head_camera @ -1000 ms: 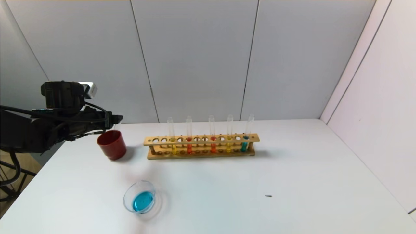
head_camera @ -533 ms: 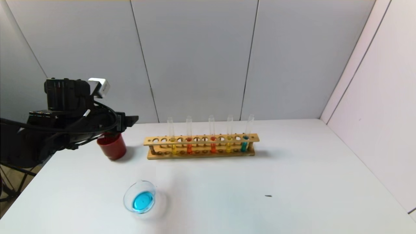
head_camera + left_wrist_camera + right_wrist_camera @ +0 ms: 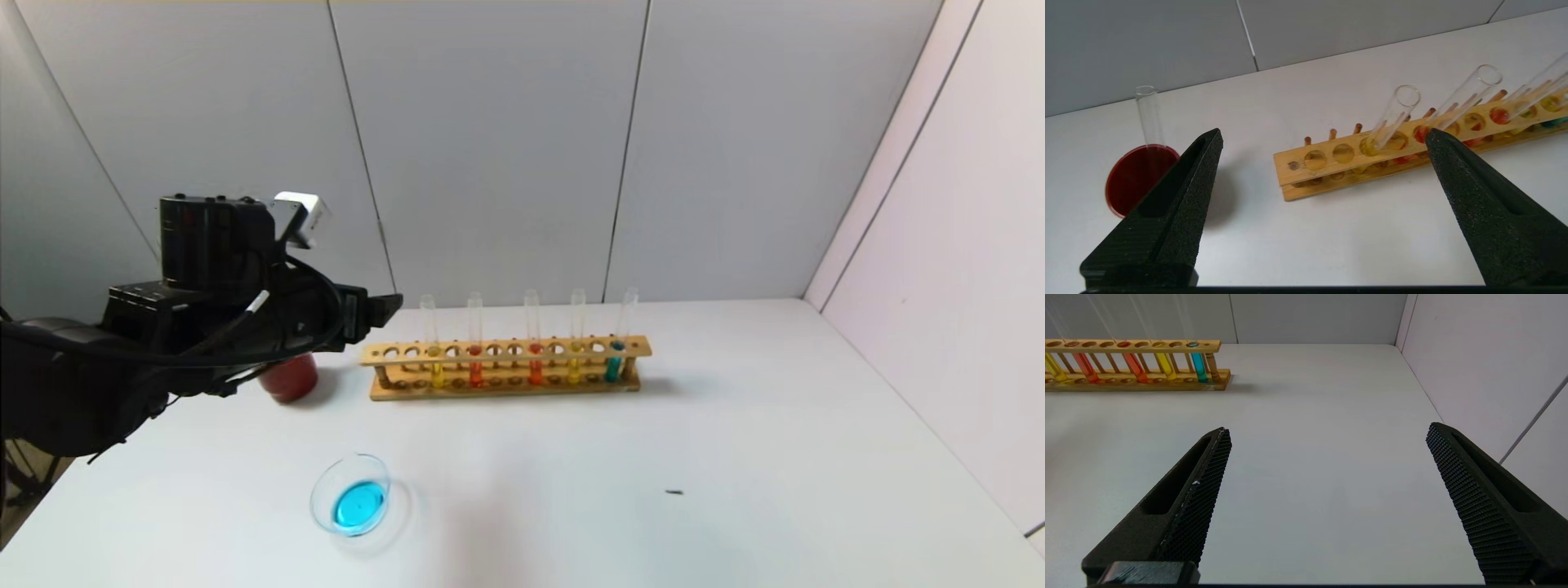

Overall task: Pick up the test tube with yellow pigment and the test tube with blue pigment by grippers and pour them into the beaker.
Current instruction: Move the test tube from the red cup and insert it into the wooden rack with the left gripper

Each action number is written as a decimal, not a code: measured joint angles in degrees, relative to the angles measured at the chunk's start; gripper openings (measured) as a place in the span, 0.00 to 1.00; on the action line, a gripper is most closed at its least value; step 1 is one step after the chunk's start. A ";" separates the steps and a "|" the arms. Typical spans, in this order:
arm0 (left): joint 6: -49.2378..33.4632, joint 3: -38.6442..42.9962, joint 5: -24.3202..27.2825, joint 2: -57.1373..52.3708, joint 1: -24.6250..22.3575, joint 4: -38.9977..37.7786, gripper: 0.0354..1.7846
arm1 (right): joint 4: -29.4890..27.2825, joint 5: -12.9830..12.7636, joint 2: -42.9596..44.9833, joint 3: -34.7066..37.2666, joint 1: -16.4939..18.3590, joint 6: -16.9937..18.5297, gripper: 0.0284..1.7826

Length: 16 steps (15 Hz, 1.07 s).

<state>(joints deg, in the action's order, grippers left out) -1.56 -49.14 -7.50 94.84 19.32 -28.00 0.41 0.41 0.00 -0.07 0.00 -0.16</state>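
Two yellow test tubes (image 3: 430, 347) (image 3: 576, 347) and the blue test tube (image 3: 616, 355) stand in a wooden rack (image 3: 408, 393) at the back of the table. The beaker (image 3: 353, 494) sits at the front left and holds blue liquid. My left gripper (image 3: 384, 310) is open and empty, in the air just left of the rack's left end. The left wrist view shows it (image 3: 1325, 132) facing the nearest yellow tube (image 3: 1392, 118). My right gripper (image 3: 1329, 428) is open and empty over bare table, out of the head view. It sees the blue tube (image 3: 1199, 365).
A dark red cup (image 3: 287, 377) stands left of the rack, partly hidden by my left arm. An empty clear tube (image 3: 1149, 114) stands in it. Two orange-red tubes (image 3: 475, 359) are in the rack too. A small dark speck (image 3: 674, 492) lies on the table. Walls close the back and right.
My left gripper has moved right and slightly up, from over the red cup to the rack's left end. The tubes, beaker and cup have not moved.
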 joint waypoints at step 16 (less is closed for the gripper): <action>-4.50 0.24 -5.18 15.80 7.69 -16.01 0.97 | 0.00 0.00 0.00 0.00 0.00 0.00 0.98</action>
<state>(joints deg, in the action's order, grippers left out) -6.06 -48.90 -12.68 110.64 27.01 -44.01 0.41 0.41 0.00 -0.07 0.00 -0.16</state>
